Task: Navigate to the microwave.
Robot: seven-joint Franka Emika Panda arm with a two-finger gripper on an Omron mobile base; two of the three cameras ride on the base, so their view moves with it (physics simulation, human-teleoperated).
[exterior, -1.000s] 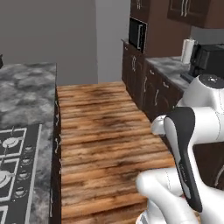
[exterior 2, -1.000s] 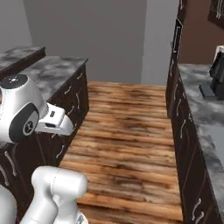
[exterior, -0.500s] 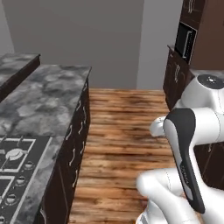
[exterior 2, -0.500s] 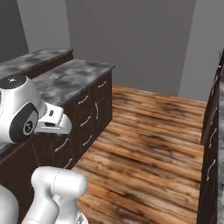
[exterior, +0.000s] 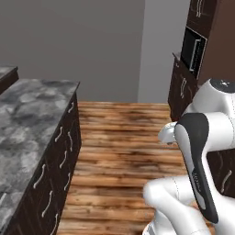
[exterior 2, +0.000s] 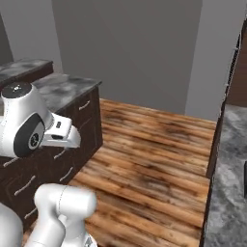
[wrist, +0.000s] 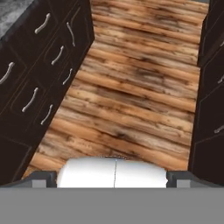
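The microwave (exterior: 193, 49) sits high up on the right in the left base view, set into the dark brown cabinetry (exterior: 215, 32) w/ its glass door and bar handle seen at a steep angle, almost edge-on. It's well apart from the robot, toward the far end of the aisle by the grey wall (exterior: 69, 41). In the right base view I can't make out the microwave for certain; there's a dark cabinet edge at the far right, too thin to tell.

Progress, as a judgement: partway, not done. The base stands in the aisle on the wood floor (exterior 2: 154, 159), w/ the marble-topped counter (exterior: 27, 110) and its drawer fronts on the left and a 2nd run of dark cabinets (wrist: 212, 87) on the right. The microwave isn't facing the cameras and isn't close, so approx the last stretch of the drive is left: move fwd along the aisle, then turn right so the door is square in front of the base.

The arm is folded up close over the base, elbow high in both base views. The hand view looks down at the floor planks btwn the 2 cabinet runs. The gripper's tips aren't distinct there, so I can't tell how the jaws stand. Nothing appears held, but that's a guess.

Risk, as I judge it: the aisle is narrow, so the turn needs care near the right-hand cabinets.
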